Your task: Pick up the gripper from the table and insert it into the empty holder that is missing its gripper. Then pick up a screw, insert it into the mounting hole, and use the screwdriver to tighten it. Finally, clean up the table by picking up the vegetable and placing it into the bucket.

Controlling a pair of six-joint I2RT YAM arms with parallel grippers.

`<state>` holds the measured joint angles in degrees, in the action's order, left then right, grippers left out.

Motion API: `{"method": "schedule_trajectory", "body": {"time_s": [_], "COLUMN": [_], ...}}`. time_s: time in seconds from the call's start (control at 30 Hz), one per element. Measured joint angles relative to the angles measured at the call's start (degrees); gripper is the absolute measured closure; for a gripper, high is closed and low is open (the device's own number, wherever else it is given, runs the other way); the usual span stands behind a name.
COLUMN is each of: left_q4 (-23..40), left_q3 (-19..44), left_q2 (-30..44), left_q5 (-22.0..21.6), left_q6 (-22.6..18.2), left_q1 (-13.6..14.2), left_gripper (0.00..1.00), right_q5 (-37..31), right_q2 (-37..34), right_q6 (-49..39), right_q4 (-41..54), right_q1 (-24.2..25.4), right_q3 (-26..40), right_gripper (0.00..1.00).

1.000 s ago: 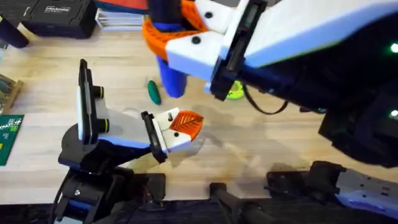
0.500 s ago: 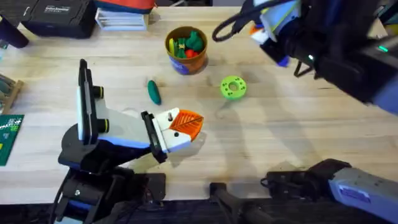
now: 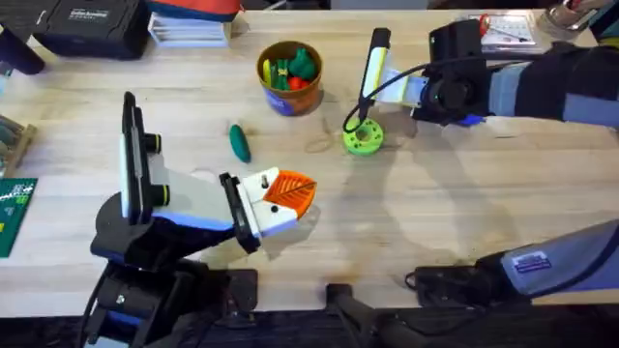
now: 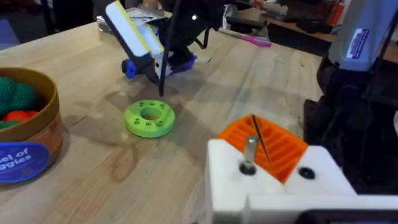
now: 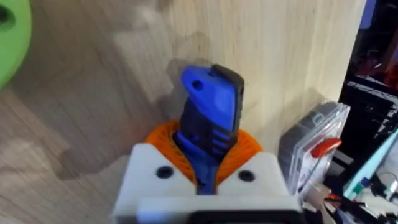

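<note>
The orange gripper piece [image 3: 290, 191] sits in the white holder [image 3: 263, 215] at the end of my left arm, at the table's middle front. In the left wrist view a metal screw [image 4: 248, 152] stands in the holder [image 4: 273, 186] beside the orange piece [image 4: 273, 144]. My right gripper [image 3: 395, 83] is shut on the screwdriver [image 3: 371, 68], which is to the right of the lime-green disc [image 3: 363, 136]. The right wrist view shows the blue screwdriver [image 5: 210, 118] clamped in the right gripper [image 5: 208, 163]. The dark green vegetable [image 3: 239, 142] lies left of the disc. The bucket [image 3: 276, 99] stands behind it.
The bucket holds several toy vegetables. A black case [image 3: 89, 25] and stacked books [image 3: 190, 27] line the far left edge. A clear plastic box [image 3: 507, 29] sits at the far right. A green circuit board [image 3: 14, 215] lies at the left edge.
My right arm has swung from close under the camera out to the far right and come down, bringing the screwdriver to the right of the lime-green disc. The left arm has stayed still.
</note>
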<state>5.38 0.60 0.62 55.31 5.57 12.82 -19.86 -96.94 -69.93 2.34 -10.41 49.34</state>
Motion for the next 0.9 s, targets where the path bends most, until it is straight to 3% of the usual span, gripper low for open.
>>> {"method": "schedule_trajectory", "body": {"time_s": [0.17,0.3,0.67,0.73,0.8,0.9], "left_q4": [-0.02,-0.01,0.00,0.00,-0.02,0.00], "left_q3": [0.00,0.00,0.00,0.00,0.00,0.00], "left_q2": [0.00,0.00,0.00,0.00,0.00,0.00], "left_q5": [-0.01,0.00,0.00,0.00,0.00,0.02], "left_q6": [0.00,0.00,-0.01,-0.09,-0.20,-0.18], "left_q1": [0.00,0.00,0.00,0.00,0.00,0.00], "left_gripper": [0.997,0.997,0.966,0.875,0.614,0.134], "right_q5": [-0.47,-1.54,-1.46,-1.43,-1.05,1.63], "right_q2": [0.06,1.34,7.93,11.08,15.15,20.83], "right_q6": [0.78,3.51,17.35,20.30,23.59,27.90], "right_q4": [2.96,6.99,16.10,17.96,20.57,25.46], "right_q1": [-0.02,-0.20,-0.43,-0.73,-1.46,-3.20], "right_q3": [1.77,3.26,2.26,2.23,2.25,2.25], "right_gripper": [0.567,0.047,0.008,0.008,0.008,0.008]}}
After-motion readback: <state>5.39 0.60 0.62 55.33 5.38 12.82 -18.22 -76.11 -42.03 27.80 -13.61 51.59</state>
